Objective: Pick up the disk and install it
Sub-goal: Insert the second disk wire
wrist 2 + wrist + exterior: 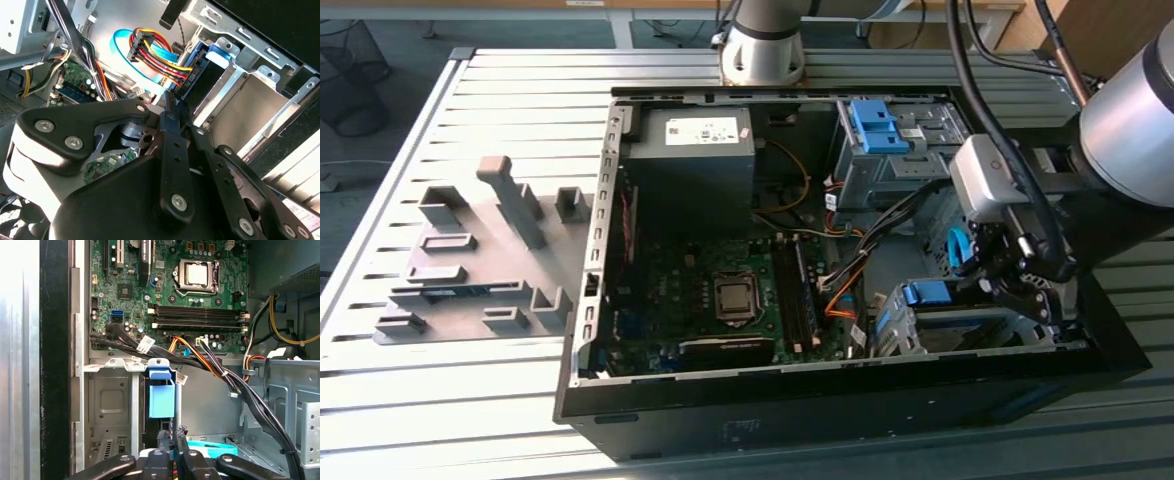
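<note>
First wrist view: my gripper (173,439) has its two thin black fingers (181,440) nearly together, and something thin is most likely caught between them. Just past their tips the disk (161,396) stands on edge in a slot of the metal drive cage (112,405), its blue frame facing me. I cannot see its silver face from here.

In the second wrist view my gripper (169,106) ends right beside the disk (204,80), which shows as a dark slab edged in blue, seated between the cage's (250,75) silver walls. A bundle of red, yellow and orange wires (155,50) runs to a plug at the end of the disk nearest my fingertips. I cannot tell whether I touch the disk.

In the exterior view I (1014,290) hang inside the open computer case (600,250) at about 4 o'clock from its middle, over the cage (961,330), with the disk's blue frame (934,293) just beside me. The green circuit board (707,290) fills the case from the middle towards 7 o'clock. The grey power box (687,165) sits at 11 o'clock. A second cage with a blue latch (874,125) is at 1 o'clock. Outside the case, at 9 o'clock on the slatted table (494,400), lies a grey block of holders (474,260).
</note>
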You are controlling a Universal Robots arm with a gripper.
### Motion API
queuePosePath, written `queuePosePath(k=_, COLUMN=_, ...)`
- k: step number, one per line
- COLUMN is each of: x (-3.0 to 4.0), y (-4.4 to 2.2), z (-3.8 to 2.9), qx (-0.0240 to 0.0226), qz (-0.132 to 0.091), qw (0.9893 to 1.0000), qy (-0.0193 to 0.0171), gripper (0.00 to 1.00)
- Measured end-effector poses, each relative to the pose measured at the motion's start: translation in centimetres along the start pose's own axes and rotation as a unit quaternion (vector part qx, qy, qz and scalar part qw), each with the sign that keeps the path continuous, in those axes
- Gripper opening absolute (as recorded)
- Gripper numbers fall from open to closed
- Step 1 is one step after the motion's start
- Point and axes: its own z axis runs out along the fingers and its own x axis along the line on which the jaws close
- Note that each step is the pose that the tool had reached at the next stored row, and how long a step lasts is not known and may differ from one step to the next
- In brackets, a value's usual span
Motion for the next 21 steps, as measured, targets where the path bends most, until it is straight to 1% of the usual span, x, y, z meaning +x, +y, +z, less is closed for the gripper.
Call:
queuePosePath(k=1, x=0.00, y=0.00, z=-0.01, qx=0.0000, qz=0.000, qw=1.0000, qy=0.0001, gripper=0.17)
queuePosePath(k=2, x=-0.01, y=0.00, z=-0.10, qx=0.0000, qz=0.000, qw=1.0000, qy=0.0005, gripper=0.23)
queuePosePath(k=3, x=-0.04, y=0.00, z=-0.22, qx=0.0000, qz=0.000, qw=1.0000, qy=0.0004, gripper=0.23)
queuePosePath(k=8, x=-0.27, y=-0.01, z=-1.60, qx=0.0000, qz=0.000, qw=1.0000, qy=0.0004, gripper=0.23)
queuePosePath(k=9, x=-0.29, y=-0.01, z=-1.70, qx=0.0000, qz=0.000, qw=1.0000, qy=0.0005, gripper=0.23)
queuePosePath(k=11, x=-0.29, y=-0.01, z=-1.70, qx=0.0000, qz=0.000, qw=1.0000, qy=0.0003, gripper=0.22)
queuePosePath(k=13, x=-0.29, y=-0.01, z=-1.71, qx=0.0000, qz=0.000, qw=1.0000, qy=0.0004, gripper=0.11)
queuePosePath(k=21, x=-0.30, y=-0.01, z=-1.77, qx=0.0000, qz=0.000, qw=1.0000, qy=0.0004, gripper=0.11)
